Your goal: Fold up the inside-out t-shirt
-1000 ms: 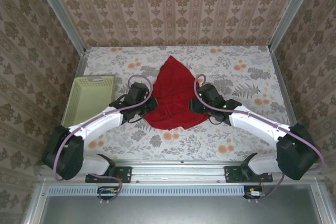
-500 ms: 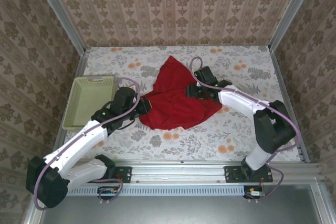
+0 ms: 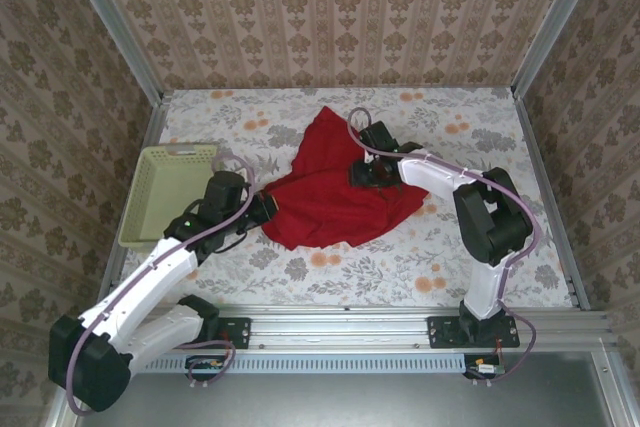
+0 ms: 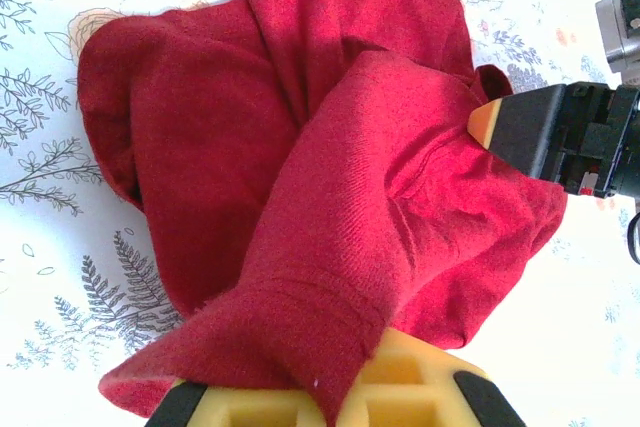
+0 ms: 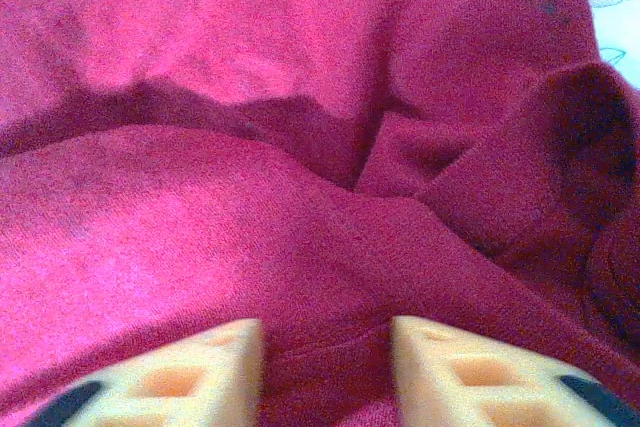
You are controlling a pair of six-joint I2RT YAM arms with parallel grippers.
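T-shirt [image 3: 335, 202] is crumpled on the bench [image 3: 450, 257], nothing folded yet, clamped by left end effector [image 4: 320, 397], straddled by spread-apart right end effector [image 5: 325, 357].

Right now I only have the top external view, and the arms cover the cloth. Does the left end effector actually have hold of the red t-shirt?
Observer: Yes. In the left wrist view the left end effector is shut on the inside-out t-shirt, with a fold of cloth draped over its yellow fingers.
Operator: And the right one?
Observer: In the right wrist view the right end effector has its fingers apart with a ridge of cloth in the gap. I cannot tell whether it pinches the cloth.
Operator: Anything near it worth grabbing?
Observer: To the right of its fingers the cloth forms a dark tube-like opening, possibly a sleeve.
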